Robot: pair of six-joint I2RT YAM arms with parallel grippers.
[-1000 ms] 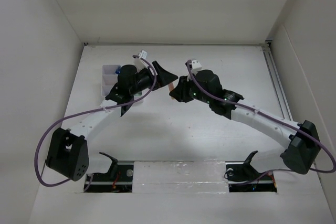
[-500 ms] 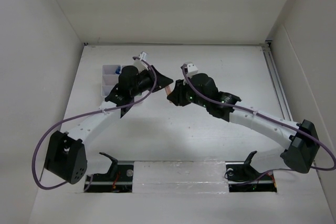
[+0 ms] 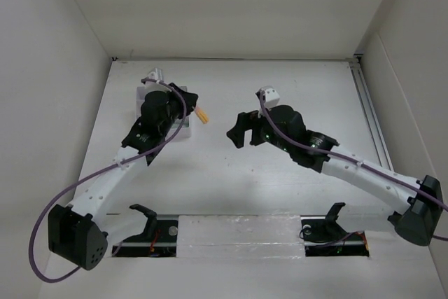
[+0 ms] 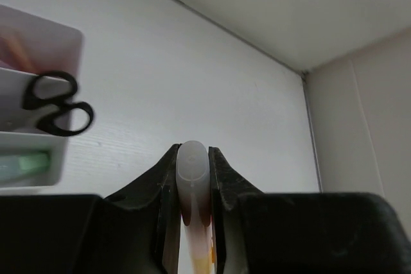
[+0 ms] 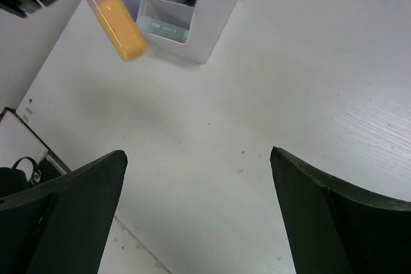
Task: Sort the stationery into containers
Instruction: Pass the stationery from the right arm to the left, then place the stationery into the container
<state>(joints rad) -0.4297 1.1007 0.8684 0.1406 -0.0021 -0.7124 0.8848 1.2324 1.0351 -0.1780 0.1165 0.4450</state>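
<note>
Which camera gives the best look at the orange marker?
Right wrist: the orange marker shows side-on, orange end clear. Top external shows a small sliver; left wrist only its pale tip clamped in the left gripper.

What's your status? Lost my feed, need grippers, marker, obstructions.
Left gripper shut on orange marker, beside organizer. Right gripper open, empty. Nothing seen in the way.

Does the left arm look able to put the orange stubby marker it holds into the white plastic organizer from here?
Probably yes: the left arm's fingers clamp the orange stubby marker close beside the open-topped white plastic organizer, with nothing between them.
</note>
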